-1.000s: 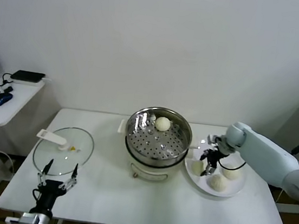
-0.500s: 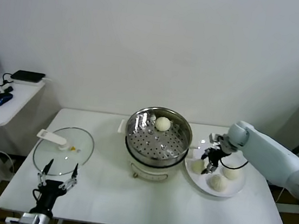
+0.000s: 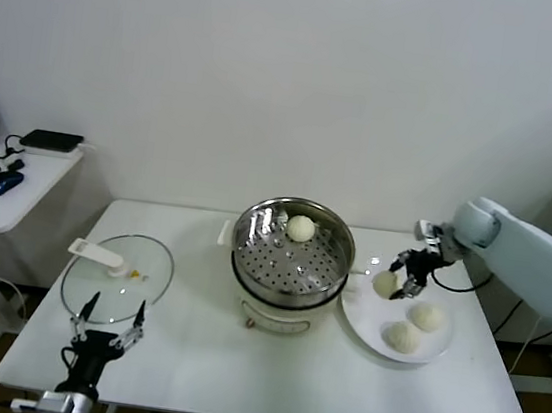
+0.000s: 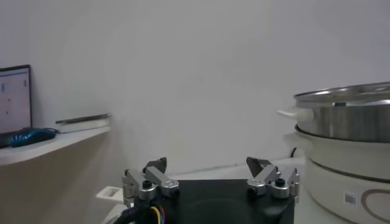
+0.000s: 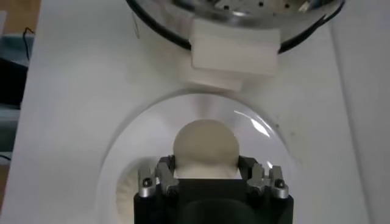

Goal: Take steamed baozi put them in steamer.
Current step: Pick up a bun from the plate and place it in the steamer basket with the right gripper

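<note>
Far left: side table (image 3: 10, 196) with a dark box (image 3: 50, 140) and a blue item (image 3: 2, 183), well apart from everything else.

Left gripper (image 3: 105, 325) parked high at the table's (image 3: 234, 383) near left edge, fingers spread wide, holding nothing; in the left wrist view (image 4: 210, 176) the two fingertips stand well apart with bare air between. Just beyond it, a glass lid (image 3: 116, 278) with a white handle (image 3: 95, 253), flat on the table. Off to its right, the steamer (image 3: 291, 254), whose steel wall and white base also fill the edge of the left wrist view (image 4: 344, 146).

Inside the steamer, one baozi (image 3: 301, 228) on the perforated floor, toward the far side.

Right of the steamer, right gripper (image 3: 403, 280) raised above the near-steamer edge of a white plate (image 3: 363, 318), clamped on a second baozi (image 3: 385, 282), lifted clear of the plate. In the right wrist view, fingers (image 5: 166, 172) pressed against both flanks of that bun (image 5: 205, 148), plate rim (image 5: 116, 152) beneath it, steamer base (image 5: 234, 53) just ahead.

Below and right of the right gripper, two more baozi on the plate, one nearer the far side (image 3: 428, 317), one nearer the front (image 3: 402, 336), close together.
</note>
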